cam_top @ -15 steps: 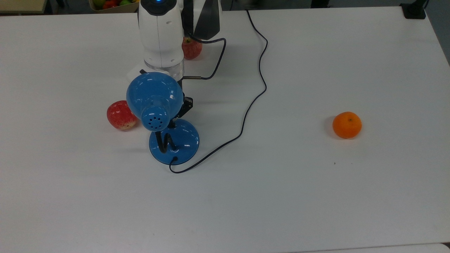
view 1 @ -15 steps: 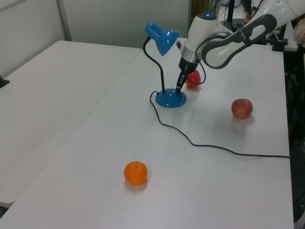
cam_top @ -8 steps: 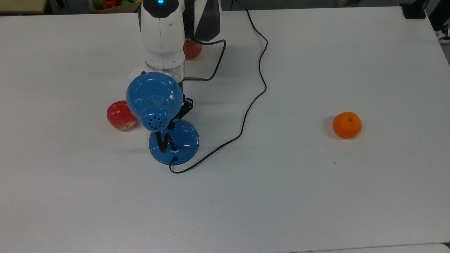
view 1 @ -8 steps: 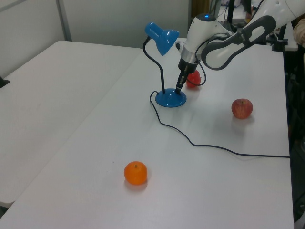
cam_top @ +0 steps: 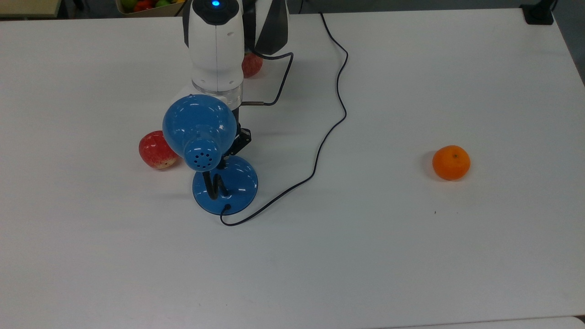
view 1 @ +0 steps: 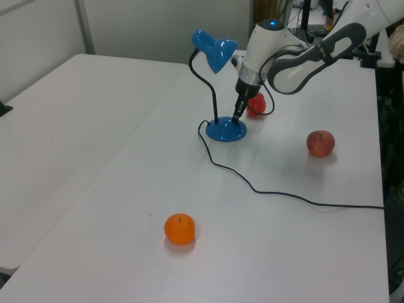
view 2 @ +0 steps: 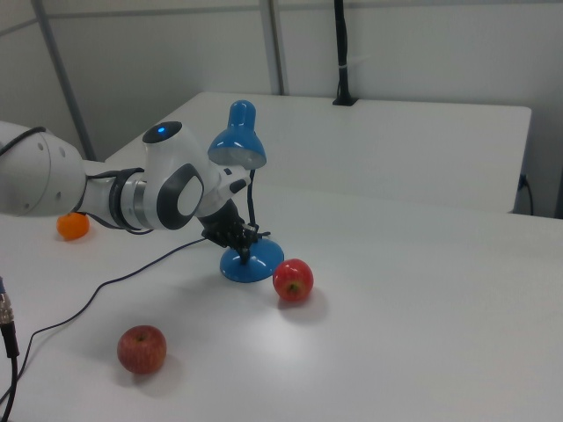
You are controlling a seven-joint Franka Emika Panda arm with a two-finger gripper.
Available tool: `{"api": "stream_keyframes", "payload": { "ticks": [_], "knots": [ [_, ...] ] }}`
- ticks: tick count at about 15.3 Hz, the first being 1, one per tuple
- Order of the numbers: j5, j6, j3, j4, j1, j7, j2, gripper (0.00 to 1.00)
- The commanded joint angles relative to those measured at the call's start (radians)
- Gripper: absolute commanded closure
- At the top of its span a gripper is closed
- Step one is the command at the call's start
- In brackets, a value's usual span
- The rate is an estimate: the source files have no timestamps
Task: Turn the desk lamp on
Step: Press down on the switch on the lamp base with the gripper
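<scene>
- Lamp placement: the desk lamp (cam_top: 225,185) stands on the white table (cam_top: 411,251), its shade unlit, a red apple (cam_top: 154,149) just beside it.
- End effector (view 1: 237,117) points down at the blue base; its fingers are shut.
- Risk, as I judge it: an off-centre push could slide or tip the light base, or snag the black cord (cam_top: 329,132).
- No readable writing anywhere.

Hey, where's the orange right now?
The orange sits alone on the white table, far toward the top view's right of the desk lamp.
</scene>
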Motion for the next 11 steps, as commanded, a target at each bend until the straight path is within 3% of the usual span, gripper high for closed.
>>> {"api": "stream_keyframes", "payload": {
  "ticks": [1,8,11],
  "knots": [
    [-0.018,0.061,-0.008,0.012,0.002,-0.017,0.039,1.0],
    [-0.015,0.041,-0.008,0.003,0.002,-0.014,0.019,1.0],
    [-0.013,-0.107,-0.008,0.001,0.004,-0.013,-0.033,1.0]
  ]
}}
